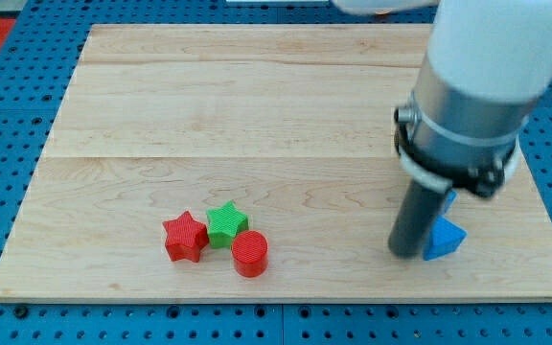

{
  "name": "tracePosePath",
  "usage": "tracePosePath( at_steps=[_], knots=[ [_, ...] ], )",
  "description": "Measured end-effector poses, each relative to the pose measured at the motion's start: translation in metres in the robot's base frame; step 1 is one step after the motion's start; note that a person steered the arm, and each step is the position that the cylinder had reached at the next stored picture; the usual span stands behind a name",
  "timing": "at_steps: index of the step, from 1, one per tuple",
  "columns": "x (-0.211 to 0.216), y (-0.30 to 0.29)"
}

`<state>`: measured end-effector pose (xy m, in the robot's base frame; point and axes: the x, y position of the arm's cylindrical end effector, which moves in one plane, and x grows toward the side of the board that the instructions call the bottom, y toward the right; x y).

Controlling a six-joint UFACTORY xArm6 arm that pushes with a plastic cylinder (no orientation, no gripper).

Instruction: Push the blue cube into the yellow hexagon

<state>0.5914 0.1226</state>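
My tip (407,253) rests on the wooden board (257,115) at the view's lower right. A blue block (444,239) lies right beside the tip on its right, touching or nearly touching it; its shape looks wedge-like. Another bit of blue (448,201) shows just above it, mostly hidden behind the rod, so I cannot tell its shape. No yellow hexagon shows in the view; the arm's body hides part of the right side of the board.
A red star (185,236), a green star (225,223) and a red cylinder (250,253) sit clustered together at the lower middle-left. The board lies on a blue pegboard (8,144). The arm's large white and grey body (477,86) fills the upper right.
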Motion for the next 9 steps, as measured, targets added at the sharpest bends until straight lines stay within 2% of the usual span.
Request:
tracePosePath(
  at_steps=[1,2,3,5,6,7,8,9],
  knots=[
    [0.024,0.018],
    [-0.029,0.057],
    [-0.075,0.039],
    [-0.134,0.03],
    [-0.142,0.037],
    [-0.097,0.055],
    [-0.096,0.104],
    [-0.13,0.108]
  ],
)
